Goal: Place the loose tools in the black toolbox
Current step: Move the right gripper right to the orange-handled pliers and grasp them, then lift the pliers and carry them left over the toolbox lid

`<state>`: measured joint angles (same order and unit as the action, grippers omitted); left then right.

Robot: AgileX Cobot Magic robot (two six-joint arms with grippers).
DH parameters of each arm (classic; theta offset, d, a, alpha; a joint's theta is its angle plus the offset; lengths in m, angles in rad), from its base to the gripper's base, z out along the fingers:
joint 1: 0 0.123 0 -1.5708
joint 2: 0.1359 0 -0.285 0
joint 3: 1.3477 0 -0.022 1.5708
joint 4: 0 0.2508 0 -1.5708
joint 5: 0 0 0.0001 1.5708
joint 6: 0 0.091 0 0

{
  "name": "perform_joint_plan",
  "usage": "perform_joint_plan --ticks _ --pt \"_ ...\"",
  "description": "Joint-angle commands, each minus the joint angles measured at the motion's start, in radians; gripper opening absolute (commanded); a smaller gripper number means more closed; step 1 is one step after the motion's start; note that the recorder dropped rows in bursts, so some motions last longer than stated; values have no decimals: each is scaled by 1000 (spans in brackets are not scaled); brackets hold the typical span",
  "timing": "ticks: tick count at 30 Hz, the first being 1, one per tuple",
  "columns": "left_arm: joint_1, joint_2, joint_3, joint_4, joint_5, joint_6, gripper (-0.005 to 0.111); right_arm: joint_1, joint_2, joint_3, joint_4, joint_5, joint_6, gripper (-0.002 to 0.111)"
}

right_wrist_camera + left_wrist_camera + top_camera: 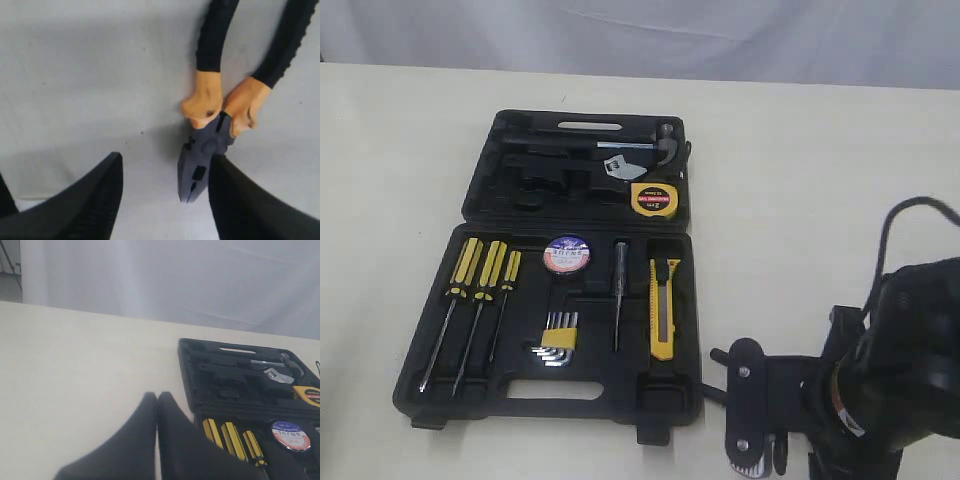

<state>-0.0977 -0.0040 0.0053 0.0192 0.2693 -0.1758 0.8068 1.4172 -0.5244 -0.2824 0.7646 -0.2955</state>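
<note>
1. Toolbox [420, 395]: open on the table [400, 200].
2. Tape measure [653, 200]: seated in the toolbox half that holds the hammer [620, 135].
3. Tape roll [566, 253] and knife [664, 307]: seated in the other half, with the screwdrivers [480, 270] and hex keys [558, 340].
4. Pliers [205, 150]: on the table, outside the toolbox (handles spread apart).
5. Right gripper [166, 160]: released. Its fingers stand apart on either side of the pliers, one close against the head. The arm is just beside the toolbox corner nearest the knife.
6. Left gripper [156, 399]: clenched, tips together, empty, beside the toolbox's screwdriver side.
</note>
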Motion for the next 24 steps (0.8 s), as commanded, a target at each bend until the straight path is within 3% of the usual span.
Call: perform_joint_plan --ticks 1,5,10,14,24 --pt "-6 4 -5 7 1 0 0 -7 46 2 -31 -76 15 49" --pt "-6 4 -5 7 -1 0 0 -86 53 -2 -27 -126 71 49" --pt "-6 4 -5 7 -1 0 0 -231 53 -44 269 -120 -216 49" --pt "-6 4 -5 7 -1 0 0 -314 56 -44 282 -120 -270 49" --pt "-6 4 -5 7 -1 0 0 -329 167 -44 323 -109 -364 45"
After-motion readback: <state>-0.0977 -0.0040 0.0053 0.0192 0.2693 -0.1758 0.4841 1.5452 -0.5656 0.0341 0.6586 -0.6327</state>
